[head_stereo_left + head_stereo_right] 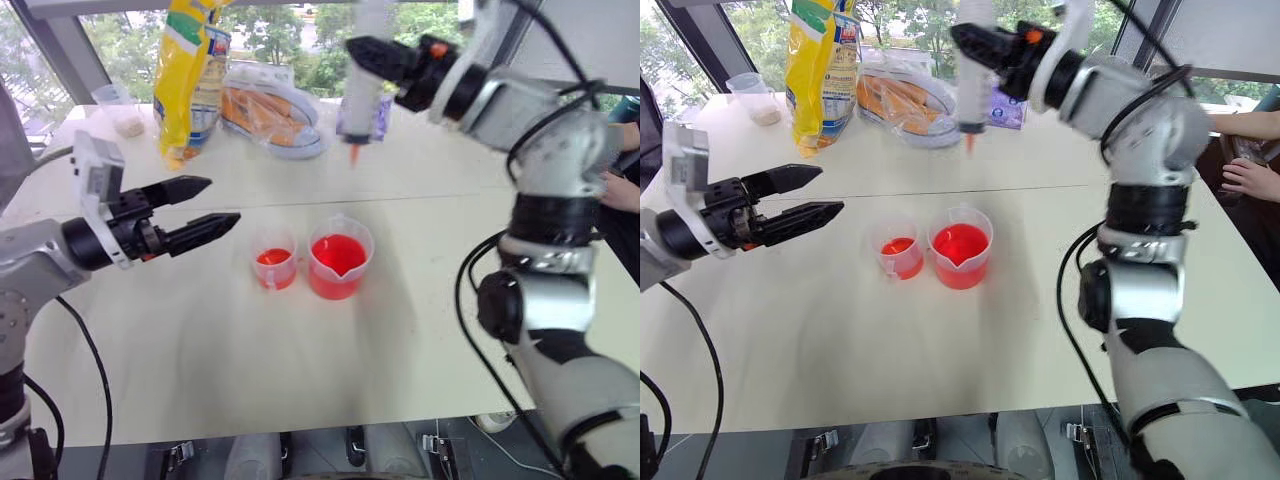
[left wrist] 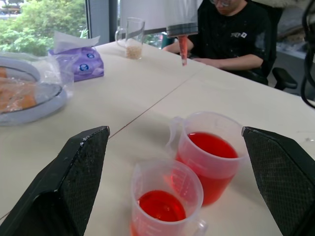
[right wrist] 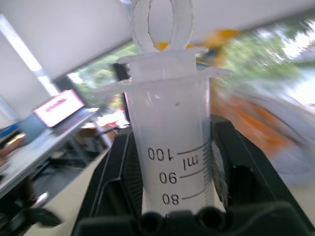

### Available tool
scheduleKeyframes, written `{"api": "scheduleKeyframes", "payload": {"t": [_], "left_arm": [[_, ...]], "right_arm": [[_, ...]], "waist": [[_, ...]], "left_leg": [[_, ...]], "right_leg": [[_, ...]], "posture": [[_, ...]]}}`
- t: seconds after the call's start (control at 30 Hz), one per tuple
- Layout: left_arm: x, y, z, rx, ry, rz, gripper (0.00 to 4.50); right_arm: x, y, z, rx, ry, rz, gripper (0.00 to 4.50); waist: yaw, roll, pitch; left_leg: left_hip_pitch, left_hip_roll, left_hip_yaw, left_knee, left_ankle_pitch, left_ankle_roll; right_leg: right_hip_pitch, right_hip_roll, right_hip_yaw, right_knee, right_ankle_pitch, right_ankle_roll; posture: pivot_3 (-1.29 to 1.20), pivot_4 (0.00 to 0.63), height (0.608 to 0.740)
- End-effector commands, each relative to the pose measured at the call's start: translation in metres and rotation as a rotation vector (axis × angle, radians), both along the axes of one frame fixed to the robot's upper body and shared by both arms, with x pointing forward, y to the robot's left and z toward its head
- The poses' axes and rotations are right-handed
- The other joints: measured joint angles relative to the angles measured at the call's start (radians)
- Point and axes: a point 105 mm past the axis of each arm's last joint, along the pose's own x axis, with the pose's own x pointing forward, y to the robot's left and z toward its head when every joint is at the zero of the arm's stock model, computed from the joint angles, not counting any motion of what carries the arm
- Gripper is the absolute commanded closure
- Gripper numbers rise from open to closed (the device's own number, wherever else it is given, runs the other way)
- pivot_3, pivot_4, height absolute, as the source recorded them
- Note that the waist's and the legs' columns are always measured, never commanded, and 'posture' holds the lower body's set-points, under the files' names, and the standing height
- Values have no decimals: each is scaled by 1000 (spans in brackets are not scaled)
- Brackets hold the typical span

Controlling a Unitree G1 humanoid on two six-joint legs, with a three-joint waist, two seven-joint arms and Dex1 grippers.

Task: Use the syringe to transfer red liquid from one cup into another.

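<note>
While my right gripper (image 1: 372, 62) sits in the upper middle of the frame, its two black fingers are clamped on the barrel of the syringe (image 1: 362, 95), which hangs upright with its orange-red tip pointing down, well above the table (image 1: 200, 340). In my right wrist view the clear barrel (image 3: 174, 147) stands between my finger pads, the printed scale marks showing and the plunger's ring at the top. I cannot tell how much liquid is in it.

My left gripper (image 1: 205, 208) is at the left of the frame, level and pointing toward the middle, fingers spread wide with nothing between them. It hangs clear of the table, left of the two cups.

Both cups stand side by side at the centre of the frame, almost touching. On the right is the wider spouted cup (image 1: 341, 267), tinted red and holding a good depth of red liquid (image 1: 338, 256). On the left is the smaller narrower cup (image 1: 275, 263), with a shallower layer of the same red in its bottom. In my left wrist view these two cups sit between my spread fingertips (image 2: 81, 172).

Toward the upper left of the frame stand a yellow bag (image 1: 190, 75) and a clear cup of beige grains (image 1: 120, 108). A person's arm (image 1: 1245, 150) rests at the right edge.
</note>
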Motion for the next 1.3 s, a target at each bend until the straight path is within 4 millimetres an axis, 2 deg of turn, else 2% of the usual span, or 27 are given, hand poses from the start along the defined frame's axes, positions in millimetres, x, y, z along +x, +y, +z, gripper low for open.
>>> {"api": "scheduleKeyframes", "payload": {"t": [0.03, 0.17, 0.2, 0.23, 0.3, 0.37, 0.47, 0.63, 0.67, 0.8, 0.93, 1.03, 1.2, 1.3], "left_arm": [[-5, -6, 5, 4, -43, -23, 64], [-5, -9, 0, 6, -36, -32, 64], [-5, -10, 0, 6, -36, -34, 64], [-5, -11, -1, 5, -35, -38, 64], [-6, -12, -1, 6, -32, -44, 64], [-8, -14, -3, 13, -24, -58, 64], [-11, -16, -5, 22, -16, -70, 64], [-16, -20, -9, 39, -1, -87, 64], [-17, -21, -10, 42, 2, -90, 0], [-20, -22, -12, 48, 13, -100, 0], [-24, -21, -13, 60, 27, -110, 0], [-26, -18, -13, 71, 33, -109, 0], [-29, -13, -13, 85, 41, -106, 0], [-33, -7, -13, 109, 53, -95, 0]], "right_arm": [[9, -25, -14, -143, 120, -112, 3049], [9, -62, -76, -376, 362, -209, 3049], [8, -67, -86, -405, 405, -217, 3049], [6, -75, -105, -438, 476, -235, 3049], [2, -87, -133, -473, 579, -260, 3049], [-5, -90, -158, -499, 680, -242, 3049], [-7, -90, -173, -521, 722, -232, 3049], [-8, -86, -187, -526, 758, -217, 3049], [-9, -86, -189, -527, 762, -216, 1992], [-9, -82, -189, -521, 763, -202, 42], [-7, -83, -172, -576, 644, -182, 42], [-12, -81, -146, -680, 436, -115, 42], [-37, -72, -112, -765, 200, 31, 42], [-73, -65, -88, -835, -12, 221, 42]], "waist": [[0, 0, 0], [-1, 1, 1], [0, 1, 1], [-1, 1, 1], [-1, 1, 1], [0, 1, 1], [-1, 2, 1], [-1, 2, 1], [-1, 2, 1], [0, 2, 1], [3, 2, 1], [6, 2, 2], [3, 2, 2], [5, 3, 3]], "left_leg": [[0, 0, 0, 0, 0, 1], [-2, -1, 1, 0, -1, 3], [-2, -1, 1, 0, -2, 3], [-2, -1, 1, 0, -2, 3], [-2, -1, 1, 0, -2, 3], [-2, -1, 1, 0, -2, 3], [-2, -1, 1, 0, -2, 3], [-2, -1, 1, 0, -2, 3], [-2, -1, 1, 0, -2, 3], [-2, -1, 1, 0, -2, 3], [-2, -1, 1, 1, -2, 3], [-3, -1, 1, 1, -2, 3], [-3, -1, 0, 0, -2, 3], [-3, -1, 1, 0, -2, 3]], "right_leg": [[0, 0, 0, 0, 0, 0], [-2, 0, 1, -1, 0, 0], [-2, 0, 1, -1, 0, 1], [-2, 1, 1, -1, 0, 1], [-2, 1, 1, -1, 1, 1], [-2, 1, 1, -1, 1, 3], [-2, 1, 1, -1, 1, 3], [-2, 3, 1, -1, 2, 5], [-2, 3, 1, -1, 2, 5], [-2, 3, 1, -1, 2, 5], [-2, 3, 1, -1, 2, 5], [-2, 3, 1, -1, 2, 5], [-2, 3, 0, -3, 1, 5], [-2, 3, 0, -3, 1, 3]], "posture": [[0, 150, 740], [0, 150, 740], [0, 150, 740], [0, 150, 740], [0, 150, 740], [0, 150, 740], [0, 150, 740], [0, 150, 740], [0, 150, 740], [0, 150, 740], [0, 150, 740], [0, 150, 740], [0, 150, 740], [0, 150, 740]]}}
